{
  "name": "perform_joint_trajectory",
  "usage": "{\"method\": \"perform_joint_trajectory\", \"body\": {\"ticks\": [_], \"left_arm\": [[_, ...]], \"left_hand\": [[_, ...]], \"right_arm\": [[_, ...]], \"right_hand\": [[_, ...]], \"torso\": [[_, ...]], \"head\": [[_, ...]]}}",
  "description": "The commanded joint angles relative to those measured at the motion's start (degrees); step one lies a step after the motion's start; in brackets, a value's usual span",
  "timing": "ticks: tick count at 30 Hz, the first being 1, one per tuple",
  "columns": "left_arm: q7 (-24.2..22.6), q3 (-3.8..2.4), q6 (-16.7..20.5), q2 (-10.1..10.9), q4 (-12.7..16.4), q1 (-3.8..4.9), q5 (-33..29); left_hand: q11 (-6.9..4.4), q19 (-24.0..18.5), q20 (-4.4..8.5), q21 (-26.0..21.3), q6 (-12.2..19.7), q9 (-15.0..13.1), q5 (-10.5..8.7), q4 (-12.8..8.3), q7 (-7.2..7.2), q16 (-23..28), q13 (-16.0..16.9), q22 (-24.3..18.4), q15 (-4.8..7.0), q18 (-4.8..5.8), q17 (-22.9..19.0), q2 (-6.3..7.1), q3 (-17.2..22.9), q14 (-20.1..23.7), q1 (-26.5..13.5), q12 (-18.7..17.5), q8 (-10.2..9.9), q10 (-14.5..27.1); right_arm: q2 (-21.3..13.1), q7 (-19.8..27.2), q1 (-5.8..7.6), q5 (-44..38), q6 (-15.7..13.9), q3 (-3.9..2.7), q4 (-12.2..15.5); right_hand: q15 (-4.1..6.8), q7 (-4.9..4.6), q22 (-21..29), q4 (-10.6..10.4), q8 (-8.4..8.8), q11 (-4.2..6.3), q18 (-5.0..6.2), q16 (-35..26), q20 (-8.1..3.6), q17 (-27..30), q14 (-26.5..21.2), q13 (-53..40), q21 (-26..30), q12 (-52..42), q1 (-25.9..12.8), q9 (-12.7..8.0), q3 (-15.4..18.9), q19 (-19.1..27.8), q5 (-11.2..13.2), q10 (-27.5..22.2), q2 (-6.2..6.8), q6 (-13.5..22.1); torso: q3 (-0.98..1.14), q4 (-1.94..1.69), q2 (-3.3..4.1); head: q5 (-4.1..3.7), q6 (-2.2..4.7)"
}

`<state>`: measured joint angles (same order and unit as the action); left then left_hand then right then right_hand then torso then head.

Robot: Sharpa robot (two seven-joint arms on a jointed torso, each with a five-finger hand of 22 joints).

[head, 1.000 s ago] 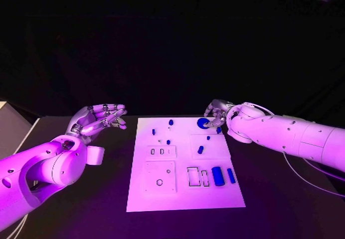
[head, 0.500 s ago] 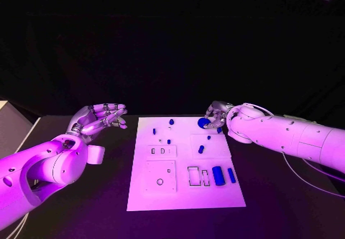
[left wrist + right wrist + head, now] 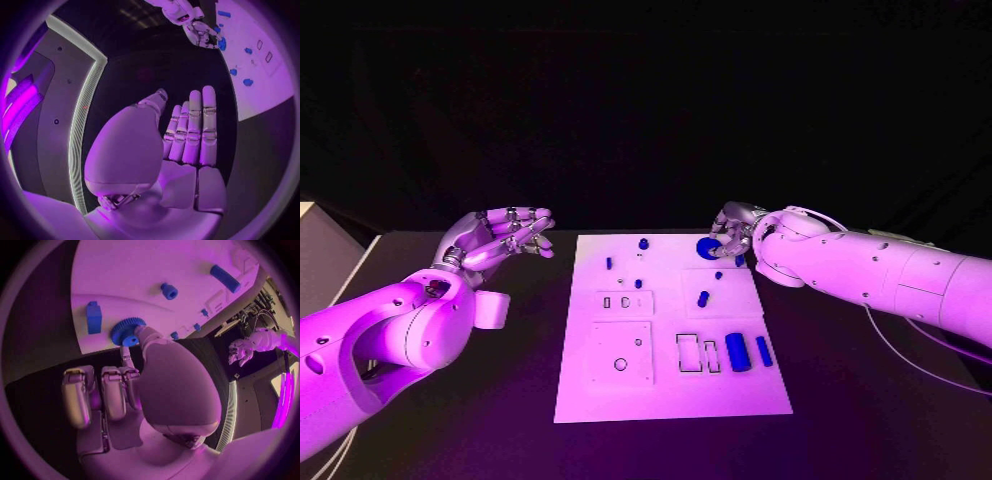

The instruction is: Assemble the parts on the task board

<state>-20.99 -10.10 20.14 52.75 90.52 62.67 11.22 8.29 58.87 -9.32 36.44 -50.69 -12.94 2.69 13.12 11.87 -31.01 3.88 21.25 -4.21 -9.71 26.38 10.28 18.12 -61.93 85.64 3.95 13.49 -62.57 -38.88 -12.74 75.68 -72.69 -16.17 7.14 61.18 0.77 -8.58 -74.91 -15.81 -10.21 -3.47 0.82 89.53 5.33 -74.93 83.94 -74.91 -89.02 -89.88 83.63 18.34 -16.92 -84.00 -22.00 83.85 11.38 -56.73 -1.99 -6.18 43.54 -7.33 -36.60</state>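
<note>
Nothing has moved: right hand (image 3: 736, 226) still pinches the gear (image 3: 708, 245) at the board's (image 3: 668, 395) far edge for seating; left hand (image 3: 502, 238) hovers empty, fingers apart.

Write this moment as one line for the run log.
right hand: fingertips on blue gear | left hand: open, off the task board

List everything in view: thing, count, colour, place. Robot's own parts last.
table: one, black, under everything.
task board: one, white, mid-table.
gear: one, blue, board's far right corner, at the right hand's fingertips.
blocks: two, blue, lying side by side at the board's right edge.
small parts: several, blue, scattered over the board's far half.
left hand: one, silver, raised left of the board, holding nothing.
right hand: one, silver, touching the gear.
</note>
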Motion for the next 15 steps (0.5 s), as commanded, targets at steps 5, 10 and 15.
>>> {"method": "perform_joint_trajectory", "body": {"ticks": [5,10,15], "left_arm": [[-0.20,-0.05,-0.68,-0.08,0.01,0.03,-0.19],[-0.19,-0.05,-0.72,-0.10,-0.06,0.03,-0.19],[-0.16,-0.05,-0.81,-0.16,-0.08,0.02,-0.19]], "left_hand": [[0.08,-0.40,-0.01,0.31,-0.22,0.07,0.13,-0.07,0.01,-0.19,0.07,0.07,-0.14,-0.50,0.06,-0.30,0.20,0.33,-0.32,-0.16,-0.37,0.50],[0.10,-0.51,-0.02,0.52,-0.23,0.07,0.13,-0.08,0.04,-0.30,0.07,0.20,-0.15,-0.51,0.14,-0.39,0.29,0.36,-0.35,-0.16,-0.40,0.53],[0.10,-0.51,-0.02,0.52,-0.23,0.07,0.13,-0.08,0.04,-0.30,0.07,0.20,-0.15,-0.51,0.14,-0.39,0.29,0.36,-0.35,-0.16,-0.40,0.53]], "right_arm": [[0.03,2.28,-0.12,-1.39,-5.83,0.05,1.04],[-0.14,3.22,-0.12,-4.78,-9.56,0.02,3.31],[-0.11,3.47,0.07,-8.51,-12.53,-0.06,6.51]], "right_hand": [[0.84,1.32,-14.73,0.70,-0.87,0.79,-0.72,0.31,-0.86,-14.26,5.88,-15.09,-0.67,-0.12,-1.10,0.45,-3.33,-5.80,-3.03,6.15,-0.65,-2.62],[0.86,1.33,-15.09,0.83,-0.85,0.81,-0.82,0.35,-0.91,-14.46,5.93,-15.09,-0.98,-0.12,-2.00,0.47,-3.83,-6.00,-3.22,6.15,0.12,-2.73],[0.88,1.37,-15.09,0.96,-0.85,0.83,-0.82,0.38,-0.94,-14.60,5.96,-15.09,-0.98,-0.12,-2.57,0.49,-4.06,-6.00,-2.77,6.15,0.68,-2.84]], "torso": [[0.01,0.03,-0.08],[0.05,0.12,-0.02],[-0.05,0.06,-0.11]], "head": [[-0.17,0.19],[-0.08,0.44],[0.06,0.46]]}}
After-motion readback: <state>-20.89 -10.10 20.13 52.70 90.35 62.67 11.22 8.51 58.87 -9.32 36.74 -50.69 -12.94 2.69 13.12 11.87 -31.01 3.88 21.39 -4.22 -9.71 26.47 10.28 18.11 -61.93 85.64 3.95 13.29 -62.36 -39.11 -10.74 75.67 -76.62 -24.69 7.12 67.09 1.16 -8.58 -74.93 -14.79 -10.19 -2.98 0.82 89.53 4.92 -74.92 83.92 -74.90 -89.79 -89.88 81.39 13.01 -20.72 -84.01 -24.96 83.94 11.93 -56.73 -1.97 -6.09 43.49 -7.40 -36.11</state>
